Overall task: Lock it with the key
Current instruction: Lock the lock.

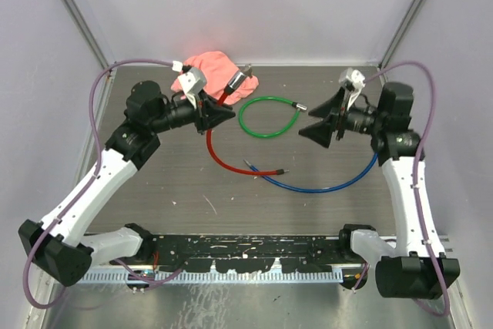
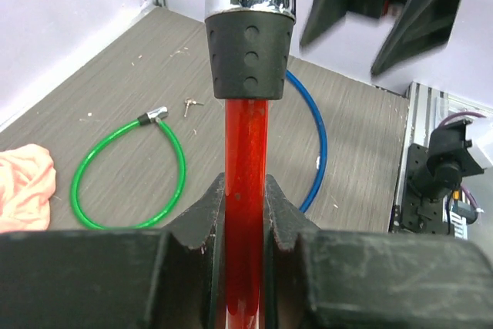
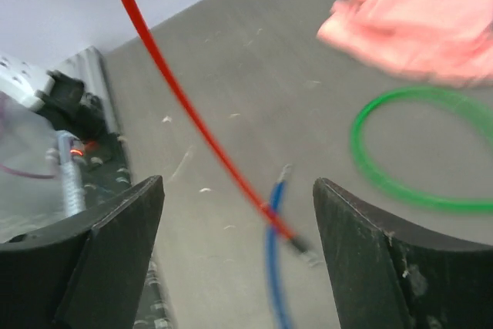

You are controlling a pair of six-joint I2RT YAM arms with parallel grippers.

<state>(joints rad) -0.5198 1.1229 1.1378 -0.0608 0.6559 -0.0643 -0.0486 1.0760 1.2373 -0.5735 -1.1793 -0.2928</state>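
Observation:
A red cable lock has a chrome and black lock head [image 1: 237, 81] [image 2: 249, 28], and its cable [image 1: 219, 156] [image 3: 192, 117] curves down across the table. My left gripper [image 1: 223, 113] [image 2: 245, 190] is shut on the red cable just below the head and holds it off the table. To the right, my right gripper [image 1: 306, 121] [image 3: 239, 181] hangs open with nothing between its fingers, above the table and facing the red cable's free end [image 3: 296, 243]. A small key-like metal piece [image 2: 189, 104] lies by the green lock's head; I cannot tell if it is the key.
A closed green cable loop [image 1: 268, 117] [image 2: 127, 175] lies mid-table. A blue cable [image 1: 331, 182] [image 3: 273, 267] curves along the front right, crossing the red cable's end. A pink cloth [image 1: 212, 71] [image 3: 416, 17] sits at the back. A rail [image 1: 246, 248] runs along the near edge.

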